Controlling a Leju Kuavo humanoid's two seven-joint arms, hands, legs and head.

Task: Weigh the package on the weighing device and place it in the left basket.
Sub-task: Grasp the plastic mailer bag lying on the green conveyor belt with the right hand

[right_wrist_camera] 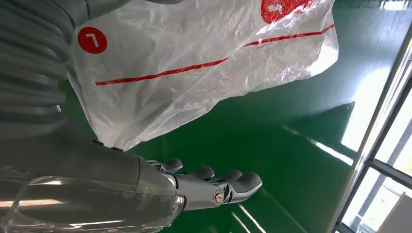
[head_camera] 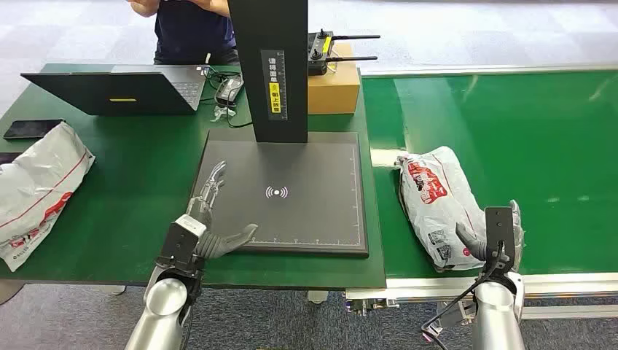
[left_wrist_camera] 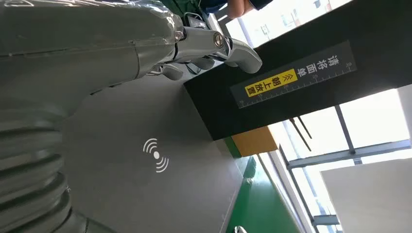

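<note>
Your package [head_camera: 436, 201] is a white plastic mailer bag with red print, lying flat on the green conveyor belt [head_camera: 510, 138] just to the right of the dark weighing device [head_camera: 313, 211], with its near end next to your right hand [head_camera: 494, 237]. Judge it soft and light: the film is wrinkled and slack, so it will likely sag and fold around whatever is inside rather than hold a shape, and the glossy skin looks slippery. A pinch on a loose corner would probably let the contents swing or the film slide out, so aim across the fuller middle of the bag, where the bulk gives the fingers something to close on. Your right hand is released, its fingers [right_wrist_camera: 228, 184] extended and apart beside the bag in the right wrist view, holding nothing. Your left hand [head_camera: 208, 219] is released as well, stretched out at the near left corner of the weighing platform. Another similar bag [head_camera: 36, 189] lies at the left end of the counter [head_camera: 146, 189].
</note>
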